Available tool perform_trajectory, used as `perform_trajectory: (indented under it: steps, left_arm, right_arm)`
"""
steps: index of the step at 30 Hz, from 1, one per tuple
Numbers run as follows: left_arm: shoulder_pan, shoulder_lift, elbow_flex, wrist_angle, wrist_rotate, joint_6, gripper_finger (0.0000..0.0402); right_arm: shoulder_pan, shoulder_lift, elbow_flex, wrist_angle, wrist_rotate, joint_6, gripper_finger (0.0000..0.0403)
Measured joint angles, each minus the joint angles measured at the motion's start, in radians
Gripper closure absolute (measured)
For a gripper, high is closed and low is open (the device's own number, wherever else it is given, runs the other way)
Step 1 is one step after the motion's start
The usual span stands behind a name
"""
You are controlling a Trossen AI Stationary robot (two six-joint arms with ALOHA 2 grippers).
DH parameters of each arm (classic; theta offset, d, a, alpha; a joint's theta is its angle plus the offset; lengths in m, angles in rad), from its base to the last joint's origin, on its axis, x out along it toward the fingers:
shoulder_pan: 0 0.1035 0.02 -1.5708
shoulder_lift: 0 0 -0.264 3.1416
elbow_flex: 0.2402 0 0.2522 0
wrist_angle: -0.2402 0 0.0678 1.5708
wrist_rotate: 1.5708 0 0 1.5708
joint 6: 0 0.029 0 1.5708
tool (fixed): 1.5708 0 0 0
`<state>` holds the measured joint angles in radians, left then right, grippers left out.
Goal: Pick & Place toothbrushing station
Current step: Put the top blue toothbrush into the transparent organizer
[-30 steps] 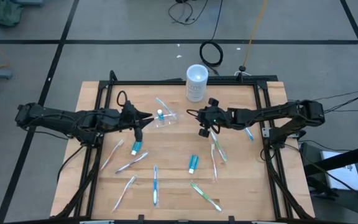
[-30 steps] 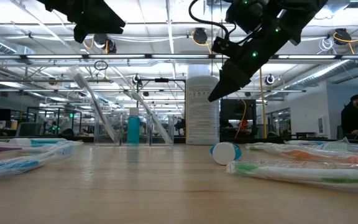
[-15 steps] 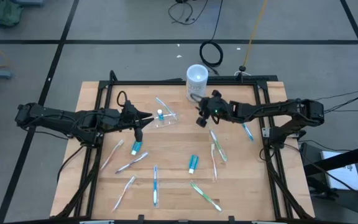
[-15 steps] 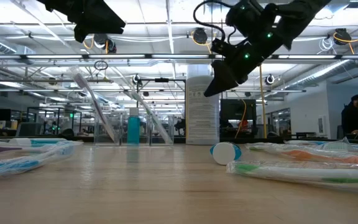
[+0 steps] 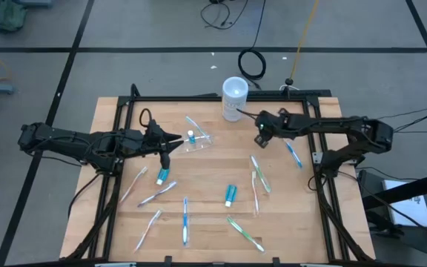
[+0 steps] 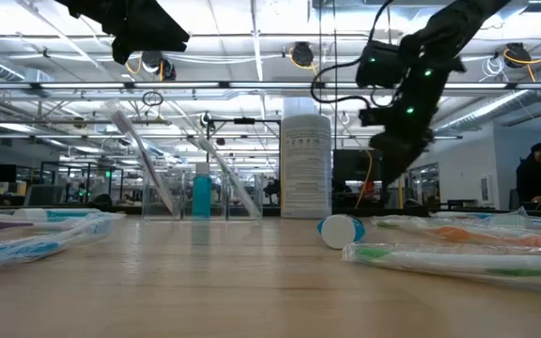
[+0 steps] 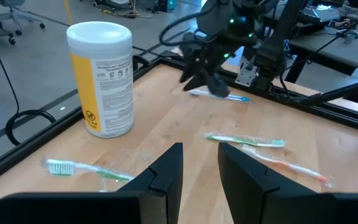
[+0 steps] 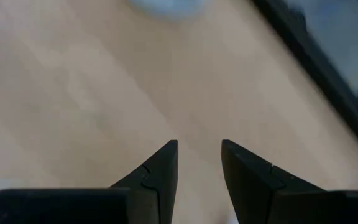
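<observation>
The clear plastic tray (image 5: 198,141) lies on the wooden table left of centre, with a small white-capped blue tube (image 5: 190,136) and a toothbrush (image 5: 193,124) in it. It also shows in the low view (image 6: 188,178). My left gripper (image 5: 173,140) hovers just left of the tray, open and empty; its wrist view shows the gap between its fingers (image 7: 199,167). My right gripper (image 5: 260,135) hangs above the table right of the white cylindrical cup (image 5: 234,98), open and empty (image 8: 197,168). In the low view it points down (image 6: 385,174).
Several wrapped toothbrushes lie about, such as those at centre right (image 5: 258,172), far right (image 5: 295,154) and near the front (image 5: 185,220). Two blue tubes (image 5: 163,176) (image 5: 230,195) lie on the wood. Black frame rails (image 5: 313,148) run along the table's sides.
My right gripper has gone from the table's middle toward the far right, away from the tray, and has turned from slanting toward the left to pointing more downward. My left gripper and the tray have kept still.
</observation>
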<state>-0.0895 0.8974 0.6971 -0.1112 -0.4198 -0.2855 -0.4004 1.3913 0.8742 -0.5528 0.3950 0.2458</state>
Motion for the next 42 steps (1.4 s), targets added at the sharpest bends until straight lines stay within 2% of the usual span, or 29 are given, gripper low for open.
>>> perform_trajectory:
  steps: [6, 9, 21, 23, 28, 36, 42]
  left_arm:
    - [0.002, 0.000, 0.000, 0.001, 0.000, 0.017, 0.0295]
    - [0.002, 0.000, 0.000, 0.002, 0.000, 0.014, 0.0295]
    - [0.002, 0.000, 0.000, 0.002, 0.000, -0.009, 0.0295]
    - [0.002, 0.000, 0.000, 0.002, 0.000, -0.008, 0.0295]
    - [0.002, 0.000, 0.000, 0.002, 0.000, -0.007, 0.0295]
    - [0.002, 0.000, 0.000, 0.002, 0.000, -0.006, 0.0295]
    - [0.002, 0.000, 0.000, 0.002, 0.000, -0.006, 0.0295]
  right_arm:
    - [-0.004, -0.081, -0.001, -0.222, 0.001, 0.266, 0.0289]
    - [-0.004, -0.097, -0.028, -0.234, 0.001, 0.327, 0.0289]
    - [-0.046, -0.104, -0.206, -0.192, -0.007, 0.312, 0.0289]
    - [-0.067, -0.104, -0.222, -0.162, -0.021, 0.318, 0.0289]
    - [-0.127, -0.104, -0.248, -0.029, -0.137, 0.288, 0.0289]
    - [-0.182, -0.104, -0.255, -0.005, -0.136, 0.238, 0.0290]
    - [-0.183, -0.104, -0.255, -0.005, -0.163, 0.228, 0.0326]
